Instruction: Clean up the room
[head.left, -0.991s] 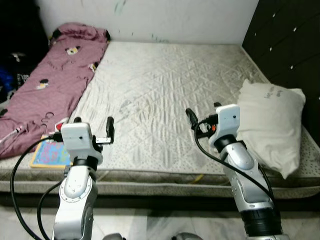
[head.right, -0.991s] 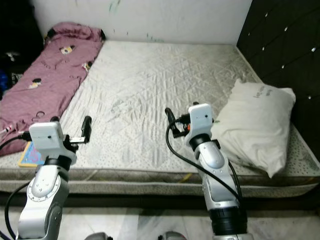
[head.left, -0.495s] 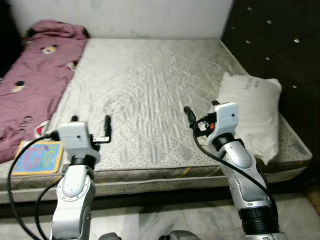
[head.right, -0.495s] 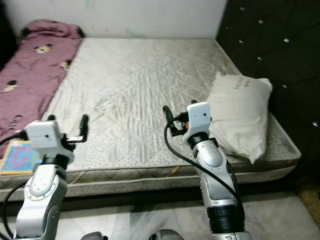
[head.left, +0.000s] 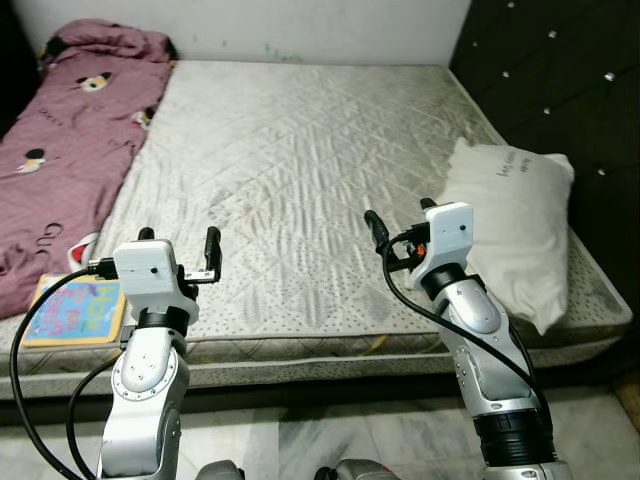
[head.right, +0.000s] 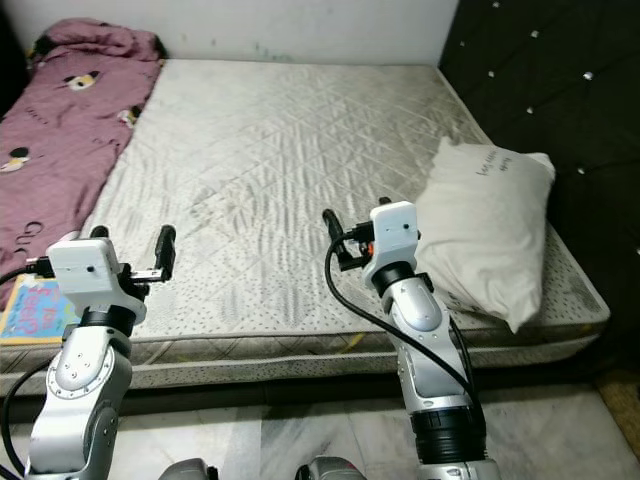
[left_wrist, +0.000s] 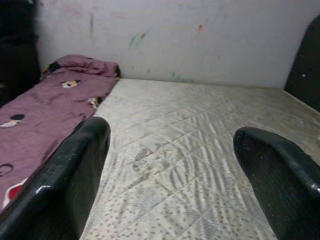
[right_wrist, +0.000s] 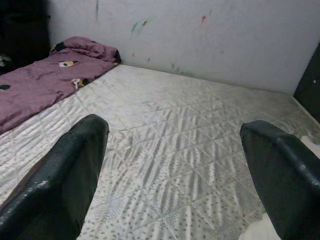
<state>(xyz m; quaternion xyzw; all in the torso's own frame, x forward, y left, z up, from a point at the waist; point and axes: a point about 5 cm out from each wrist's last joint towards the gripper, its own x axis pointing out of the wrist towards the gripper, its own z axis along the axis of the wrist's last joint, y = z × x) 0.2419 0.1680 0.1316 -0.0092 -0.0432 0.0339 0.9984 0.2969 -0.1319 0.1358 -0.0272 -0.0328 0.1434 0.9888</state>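
Grey quilted mattress (head.left: 300, 170) is bearing a white pillow (head.left: 515, 225) at its right edge, a maroon blanket (head.left: 65, 150) and a colourful book (head.left: 75, 310) at its left. Left tool (head.left: 176, 240) and right tool (head.left: 398, 222) are hovering over the near edge, fingers apart, holding nothing.

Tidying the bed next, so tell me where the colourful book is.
The colourful book lies on the mattress at its near left corner, against the edge of the purple blanket, just left of the left gripper.
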